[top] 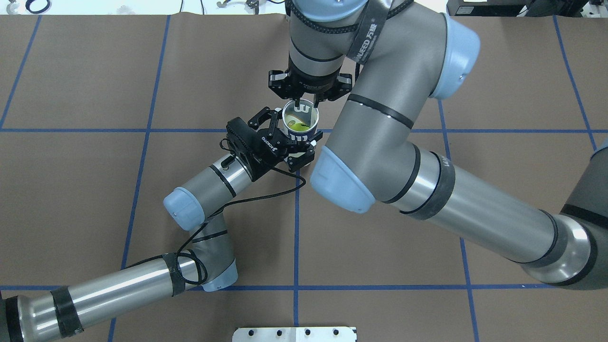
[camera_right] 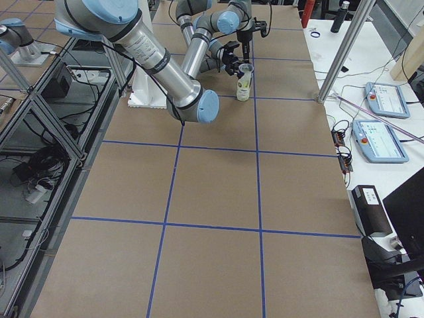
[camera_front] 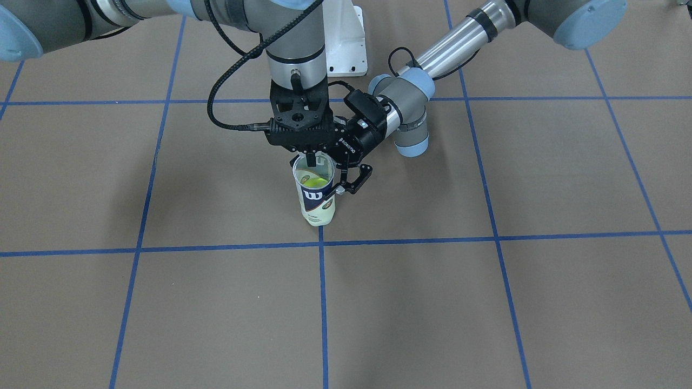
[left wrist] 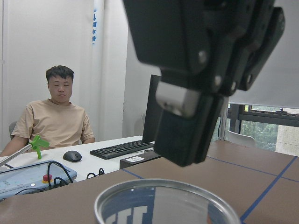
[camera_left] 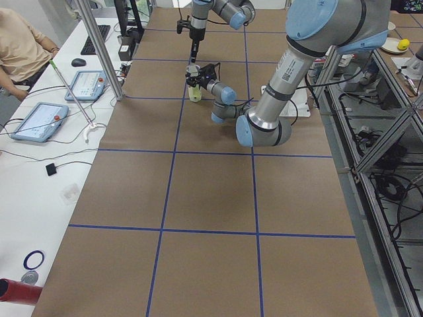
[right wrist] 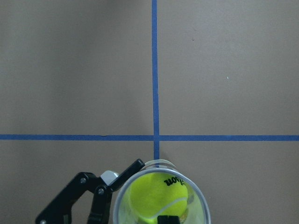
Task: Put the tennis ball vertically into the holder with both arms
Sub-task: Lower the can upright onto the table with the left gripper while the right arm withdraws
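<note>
While my left gripper point(top: 293, 142) wraps its black fingers around the clear plastic tennis-ball can with the white and navy label point(camera_front: 315, 195), that holder stands upright on the brown paper-covered table point(camera_front: 486, 302), close to a crossing of blue tape lines point(camera_front: 321, 237). The jaws are wide open, one finger on each side of the can's wall — near the upper half, as the overhead view shows.

My right gripper point(camera_front: 312, 158) hangs straight down over the can's open mouth, with a dark fingertip dipping just inside the rim. Its fingers sit close together, but I cannot tell whether they are fully closed; they hold nothing that I can see.

One bright yellow-green fuzzy tennis ball point(right wrist: 158, 194) lies inside the can, below the rim, black print on its top. From my right wrist camera it fills most of the can's width.

Counting up: one ball, one can, two arms — both meeting at the same spot. A white metal pedestal base point(camera_front: 346, 40) stands behind them. From my left wrist camera a seated man in a beige shirt point(left wrist: 55, 122) shows at a white desk point(left wrist: 100, 163) beyond the table.
</note>
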